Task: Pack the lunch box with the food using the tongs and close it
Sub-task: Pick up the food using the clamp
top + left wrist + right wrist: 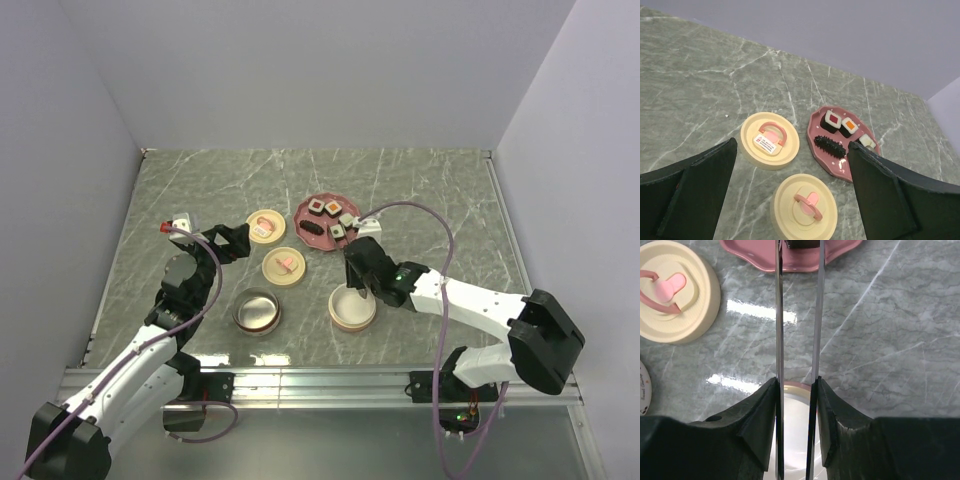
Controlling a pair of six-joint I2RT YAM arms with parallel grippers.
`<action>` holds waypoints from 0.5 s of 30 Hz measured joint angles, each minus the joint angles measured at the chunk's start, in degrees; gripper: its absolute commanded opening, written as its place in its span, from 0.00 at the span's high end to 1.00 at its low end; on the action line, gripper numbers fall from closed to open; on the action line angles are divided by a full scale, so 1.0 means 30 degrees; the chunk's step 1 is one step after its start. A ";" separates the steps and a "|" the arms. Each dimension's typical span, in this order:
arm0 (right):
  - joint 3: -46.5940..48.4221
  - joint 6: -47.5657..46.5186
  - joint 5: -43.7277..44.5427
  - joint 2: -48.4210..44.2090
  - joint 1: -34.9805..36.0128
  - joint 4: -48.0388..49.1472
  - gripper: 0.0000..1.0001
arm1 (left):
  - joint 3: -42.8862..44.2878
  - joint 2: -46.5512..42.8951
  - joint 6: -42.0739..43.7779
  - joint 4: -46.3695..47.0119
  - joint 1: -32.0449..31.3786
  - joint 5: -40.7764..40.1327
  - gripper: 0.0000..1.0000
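Note:
The pink plate point(304, 211) holds the food: several dark-sided cubes point(333, 209) with orange, green or white tops, and one all-dark piece point(311, 227). My right gripper point(796, 385) is shut on the tongs point(779, 315). Their two slim arms run forward to the plate point(760, 252), and their tips stand either side of a dark piece point(801, 243) at the frame's top edge. Under this gripper sits the open cream lunch box point(352, 312). My left gripper point(792, 147) hangs open above the table, left of two cream lids and short of the plate point(840, 169).
Two cream round lids with pink handles lie left of the plate point(266, 224) point(284, 265). A round metal bowl point(257, 310) sits near the front, left of the lunch box. Grey walls close in the marble table point(440, 200) on three sides.

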 measured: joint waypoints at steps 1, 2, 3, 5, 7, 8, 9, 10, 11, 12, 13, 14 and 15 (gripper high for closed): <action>0.0000 0.0029 0.0095 0.0000 0.0015 -0.0044 0.81 | 0.0000 -0.0029 0.0000 0.0000 0.0000 0.0000 0.01; 0.0000 0.0044 0.0168 0.0000 0.0022 -0.0058 0.88 | 0.0000 -0.0036 0.0000 0.0000 0.0000 0.0000 0.01; 0.0000 0.0051 0.0240 0.0000 0.0036 -0.0066 0.98 | 0.0000 -0.0044 0.0000 0.0000 0.0000 0.0000 0.01; 0.0000 0.0058 0.0495 -0.0022 0.0051 -0.0066 1.00 | 0.0000 -0.0044 0.0000 -0.0007 0.0000 0.0000 0.00; 0.0000 0.0051 0.0678 -0.0138 0.0073 -0.0087 1.00 | 0.0000 -0.0044 0.0000 0.0000 0.0000 0.0000 0.00; 0.0000 0.0051 0.0750 -0.0255 0.0102 -0.0146 1.00 | 0.0000 -0.0044 0.0000 -0.0007 0.0000 0.0000 0.00; -0.0007 0.0051 0.0918 -0.0452 0.0131 -0.0299 1.00 | 0.0000 -0.0044 0.0000 -0.0007 0.0000 0.0000 0.01; -0.0015 0.0051 0.1056 -0.0750 0.0153 -0.0474 1.00 | 0.0000 -0.0044 0.0000 0.0000 0.0000 0.0000 0.01; -0.0036 0.0044 0.1115 -0.1020 0.0175 -0.0576 1.00 | 0.0000 -0.0044 0.0000 -0.0007 0.0000 0.0000 0.00; -0.0058 0.0044 0.1246 -0.1479 0.0197 -0.0729 1.00 | 0.0000 -0.0044 0.0000 -0.0007 0.0000 0.0000 0.01; -0.0109 0.0036 0.1392 -0.1945 0.0233 -0.0780 1.00 | 0.0000 -0.0044 0.0000 -0.0007 0.0000 0.0000 0.01; -0.0204 0.0036 0.1515 -0.2484 0.0284 -0.0780 1.00 | 0.0000 -0.0044 0.0000 -0.0007 0.0000 0.0000 0.01; -0.0291 0.0029 0.1617 -0.2973 0.0328 -0.0787 1.00 | 0.0000 -0.0044 0.0000 -0.0007 0.0000 0.0000 0.00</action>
